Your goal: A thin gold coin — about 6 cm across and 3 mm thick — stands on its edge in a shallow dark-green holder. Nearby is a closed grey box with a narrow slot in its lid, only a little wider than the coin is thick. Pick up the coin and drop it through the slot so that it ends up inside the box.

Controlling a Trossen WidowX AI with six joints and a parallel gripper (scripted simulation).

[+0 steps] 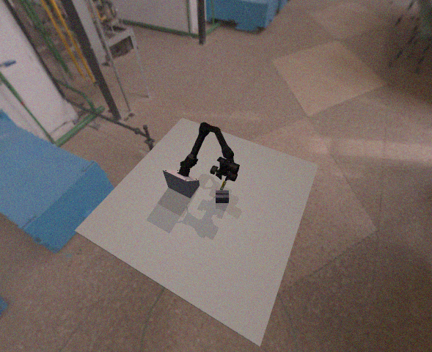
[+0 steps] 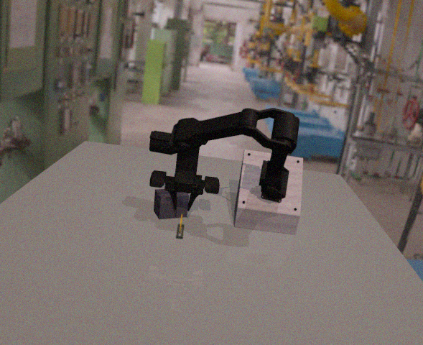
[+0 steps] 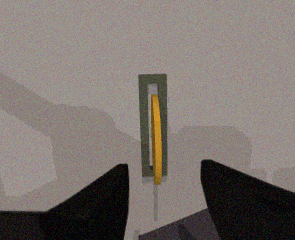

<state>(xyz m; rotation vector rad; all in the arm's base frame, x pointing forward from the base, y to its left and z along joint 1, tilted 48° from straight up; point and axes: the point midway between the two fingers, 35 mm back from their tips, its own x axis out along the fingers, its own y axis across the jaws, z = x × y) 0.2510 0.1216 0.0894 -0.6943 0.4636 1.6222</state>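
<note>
One gold coin [image 3: 157,140] seen edge-on, standing upright in dark-green holder [image 3: 145,125] on grey table top [image 2: 93,282]. Holder just in front of grey box [image 2: 165,204] in exterior view, apart from it. Gripper [image 3: 164,187] poised above holder, pointing down, fingers partly spread to either side of coin's near end, gripping nothing. White base block [image 2: 268,208] well right of holder.

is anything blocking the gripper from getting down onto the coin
Nothing visible does. The coin stands on edge in its green holder, with bare space between it and the open gripper, whose dark fingers sit either side of it. The grey box sits apart.
</note>
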